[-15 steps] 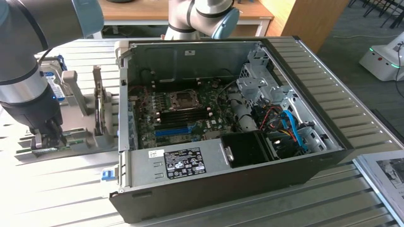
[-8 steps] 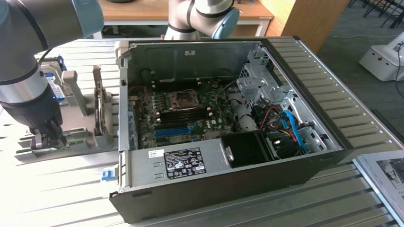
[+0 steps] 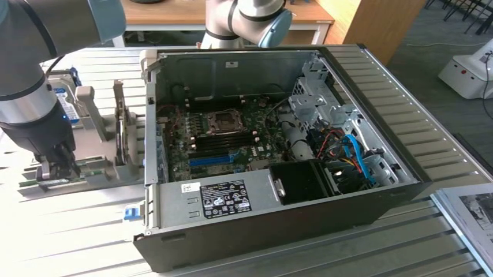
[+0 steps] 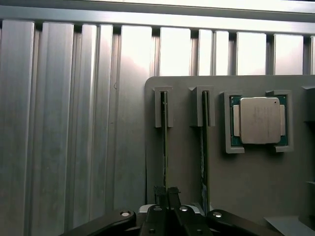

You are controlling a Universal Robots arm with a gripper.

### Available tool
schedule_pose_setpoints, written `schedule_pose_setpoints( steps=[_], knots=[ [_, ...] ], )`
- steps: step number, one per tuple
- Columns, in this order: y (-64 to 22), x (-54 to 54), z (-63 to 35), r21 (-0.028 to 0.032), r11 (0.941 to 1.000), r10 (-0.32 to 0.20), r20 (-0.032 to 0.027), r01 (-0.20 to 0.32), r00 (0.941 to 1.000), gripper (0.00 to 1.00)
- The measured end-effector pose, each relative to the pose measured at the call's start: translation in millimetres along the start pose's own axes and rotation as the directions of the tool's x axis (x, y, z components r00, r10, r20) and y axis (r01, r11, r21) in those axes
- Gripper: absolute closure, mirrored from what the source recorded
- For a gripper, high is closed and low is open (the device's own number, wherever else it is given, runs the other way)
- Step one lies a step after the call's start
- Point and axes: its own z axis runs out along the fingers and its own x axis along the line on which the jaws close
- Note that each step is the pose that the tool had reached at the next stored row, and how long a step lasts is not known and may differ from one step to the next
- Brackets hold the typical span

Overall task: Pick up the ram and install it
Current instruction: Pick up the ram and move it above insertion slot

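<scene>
Colour rundown: the fingers are black with small silver screw heads. The ram between them reads as a thin dark green edge. Its holder is plain matte grey, and the chip off to one side of the fingers is silver with a green border. The counter is pale silver, ribbed in long stripes. Farther from the fingers, the computer case is black, its board green with one bright blue slot, blue cables and a white label printed in black.
</scene>
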Motion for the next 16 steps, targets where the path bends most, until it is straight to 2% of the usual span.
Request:
schedule_pose_setpoints(
  steps=[5,16],
  knots=[
    [0.2,-0.1,-6.1,0.0,1.0,0.0,0.0,0.0,1.0,0.88],
    [0.2,-0.1,-6.6,-0.0002,1.0,-0.008,-0.0002,0.008,1.0,0.88]
  ],
)
